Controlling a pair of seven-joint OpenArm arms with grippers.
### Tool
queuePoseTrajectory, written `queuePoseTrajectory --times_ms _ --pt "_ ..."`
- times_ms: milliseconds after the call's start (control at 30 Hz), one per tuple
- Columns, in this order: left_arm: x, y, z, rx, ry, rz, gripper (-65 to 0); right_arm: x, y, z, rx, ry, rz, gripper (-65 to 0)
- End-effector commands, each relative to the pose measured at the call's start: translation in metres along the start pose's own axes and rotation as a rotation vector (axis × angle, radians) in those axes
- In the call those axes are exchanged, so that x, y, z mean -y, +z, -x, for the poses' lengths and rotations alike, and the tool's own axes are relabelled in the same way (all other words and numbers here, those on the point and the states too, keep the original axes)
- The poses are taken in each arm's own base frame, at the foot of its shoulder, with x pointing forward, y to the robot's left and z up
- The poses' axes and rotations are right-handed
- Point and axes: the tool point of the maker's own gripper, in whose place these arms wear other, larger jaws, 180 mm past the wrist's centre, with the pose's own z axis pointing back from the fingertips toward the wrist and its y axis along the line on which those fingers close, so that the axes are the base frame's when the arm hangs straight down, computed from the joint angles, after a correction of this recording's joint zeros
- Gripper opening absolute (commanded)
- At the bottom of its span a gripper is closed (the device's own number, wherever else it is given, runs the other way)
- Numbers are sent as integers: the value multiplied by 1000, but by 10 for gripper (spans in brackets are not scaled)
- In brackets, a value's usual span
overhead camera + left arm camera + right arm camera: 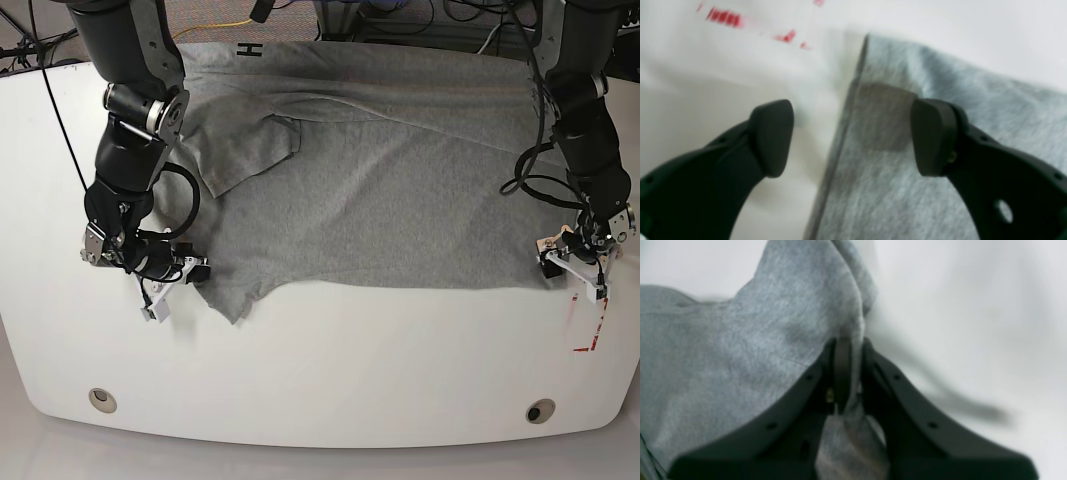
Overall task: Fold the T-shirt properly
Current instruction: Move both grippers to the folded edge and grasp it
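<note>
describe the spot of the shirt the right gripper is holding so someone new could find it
On the white table lies a grey T-shirt. Its near edge ends in a drooping corner on the base view's left, pinched by the shut right gripper. The left gripper is open.

we see bare table (330, 350) along the whole near side, open to either gripper. the shirt (400, 200) covers the middle and far side. our left gripper (853, 138) straddles the shirt's edge with free room between its pads. our right gripper (848, 373) has cloth filling its gap.
</note>
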Motion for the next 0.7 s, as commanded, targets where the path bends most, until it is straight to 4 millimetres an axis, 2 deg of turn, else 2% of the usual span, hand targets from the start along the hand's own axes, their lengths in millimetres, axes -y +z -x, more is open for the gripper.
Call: queuePoseTrajectory --times_ms 0,100,233,300,433,533,600,667 --pt "3 2 -17 34 5 11 -135 -2 9 -32 74 27 -3 -607" --pt "24 -3 -20 42 15 46 -138 -2 9 -32 76 28 -3 -607" --pt "36 -5 -18 40 21 67 -154 0 11 -33 77 29 1 -607" --pt "43 -7 -18 46 24 79 -249 0 11 -34 79 30 2 -607" --pt "45 -7 -22 76 26 81 -439 1 13 -37 85 35 7 -607" --pt "44 -7 -24 83 21 78 -535 2 19 -42 103 54 23 -610" --pt "44 -6 -24 86 19 76 -590 3 22 -47 114 65 30 -650" --pt "41 -6 -26 89 20 73 -649 2 25 -49 112 74 36 -650"
